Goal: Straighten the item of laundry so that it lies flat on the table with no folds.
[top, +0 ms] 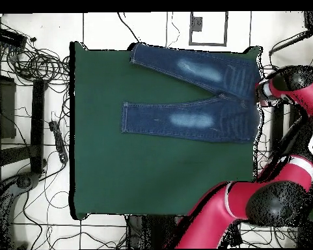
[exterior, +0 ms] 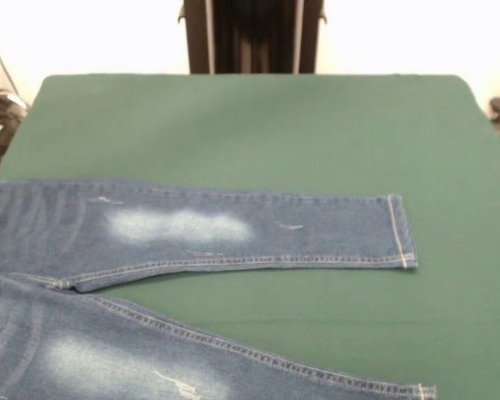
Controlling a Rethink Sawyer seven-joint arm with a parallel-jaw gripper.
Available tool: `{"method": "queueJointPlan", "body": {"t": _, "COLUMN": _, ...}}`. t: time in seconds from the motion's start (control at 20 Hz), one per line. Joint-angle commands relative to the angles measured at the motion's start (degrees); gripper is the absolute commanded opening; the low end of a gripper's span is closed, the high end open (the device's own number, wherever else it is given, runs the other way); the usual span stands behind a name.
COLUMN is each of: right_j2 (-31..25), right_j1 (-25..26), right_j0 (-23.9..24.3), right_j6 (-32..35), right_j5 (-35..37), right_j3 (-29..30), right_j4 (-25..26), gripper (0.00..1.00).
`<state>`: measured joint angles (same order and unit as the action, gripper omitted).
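Spread near one corner of the table: the jeans, both legs running out across the green cloth, the waist at the table's short edge beside the arm. Laid open like this presumably so that the whole garment rests on the cloth; legs splayed apart in a narrow V, touching only at the crotch. In the front view, upper leg flat and smooth down to its hemmed cuff, lower leg cut off by the picture's bottom edge. Waist end seems to reach or hang slightly past the table edge in the overhead view; cannot tell for certain. No obvious fold on either leg, so by judgement close to done, perhaps only the waist left to check.

Arm reaching in to the waist end, gripper at the waistband, likely to hold the cloth. Gripper hard to make out among the red links near the waist; cannot tell whether the jaws stand apart or together.

No brand, label or readable writing anywhere on the jeans. Only faded whitish patches on the thighs and tan stitching along the seams.
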<state>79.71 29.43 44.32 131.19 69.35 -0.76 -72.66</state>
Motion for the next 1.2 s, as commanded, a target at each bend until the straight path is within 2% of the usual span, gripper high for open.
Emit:
{"method": "queueJointPlan", "body": {"t": 0.05, "right_j2": -10.5, "right_j1": -1.8, "right_j0": -9.6, "right_j6": -1.9, "right_j5": 4.3, "right_j3": 7.8, "right_j4": 7.3, "gripper": 0.00}}
{"method": "queueJointPlan", "body": {"t": 0.25, "right_j2": -14.6, "right_j1": -4.0, "right_j0": -12.5, "right_j6": -0.8, "right_j5": 5.3, "right_j3": 11.4, "right_j4": 10.0, "gripper": 0.00}}
{"method": "queueJointPlan", "body": {"t": 0.65, "right_j2": -18.3, "right_j1": -6.7, "right_j0": -16.8, "right_j6": 4.4, "right_j5": 7.7, "right_j3": 15.8, "right_j4": 11.6, "gripper": 0.00}}
{"method": "queueJointPlan", "body": {"t": 1.2, "right_j2": -19.6, "right_j1": -6.7, "right_j0": -17.8, "right_j6": 6.4, "right_j5": 6.7, "right_j3": 16.3, "right_j4": 12.1, "gripper": 0.00}}
